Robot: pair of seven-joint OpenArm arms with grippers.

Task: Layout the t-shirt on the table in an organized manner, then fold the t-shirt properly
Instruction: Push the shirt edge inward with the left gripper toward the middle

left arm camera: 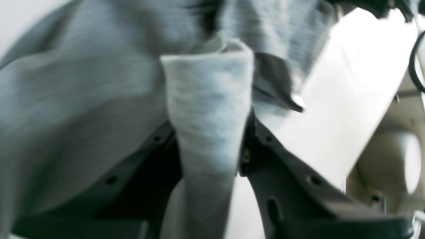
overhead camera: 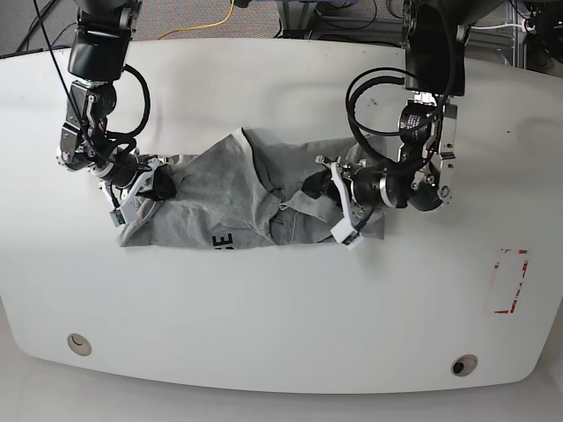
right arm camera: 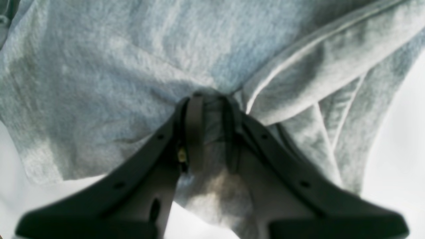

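In the left wrist view, the left gripper (left arm camera: 209, 146) is pinching a narrow bunched fold of the t-shirt (left arm camera: 83, 93), whose heather-grey cloth is draping blurred above the white table (left arm camera: 348, 99). In the right wrist view, the right gripper (right arm camera: 209, 109) is clamping a gathered tuck of the t-shirt (right arm camera: 116, 76) beside a stitched hem. In the base view, the t-shirt (overhead camera: 229, 207) is lying crumpled and stretched between both arms at mid-table (overhead camera: 281, 325), black lettering showing at its near edge.
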